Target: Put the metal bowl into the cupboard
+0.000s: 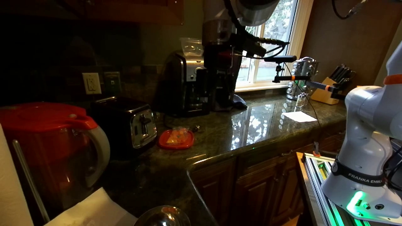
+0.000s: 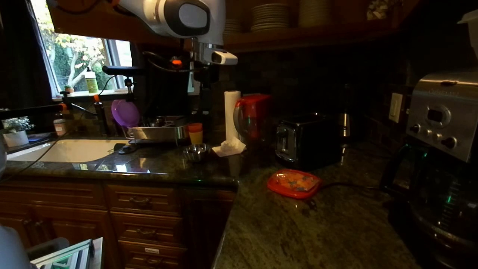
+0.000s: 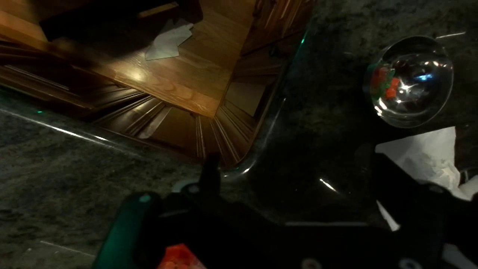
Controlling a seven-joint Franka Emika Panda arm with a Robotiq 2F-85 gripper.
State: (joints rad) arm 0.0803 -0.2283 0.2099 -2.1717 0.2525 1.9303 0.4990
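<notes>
Bowl (image 2: 196, 153) — borne on the bench (image 2: 168, 160), not yet gripped; gripper (image 3: 295, 160) spread wide, nothing held. Judged barely begun — grasp, lift and placing in cupboard (image 2: 317, 34) all left to be done.

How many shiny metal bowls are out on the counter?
1: the metal bowl, on the counter beside the white paper. Others could be hidden behind things or in shadow.
</notes>
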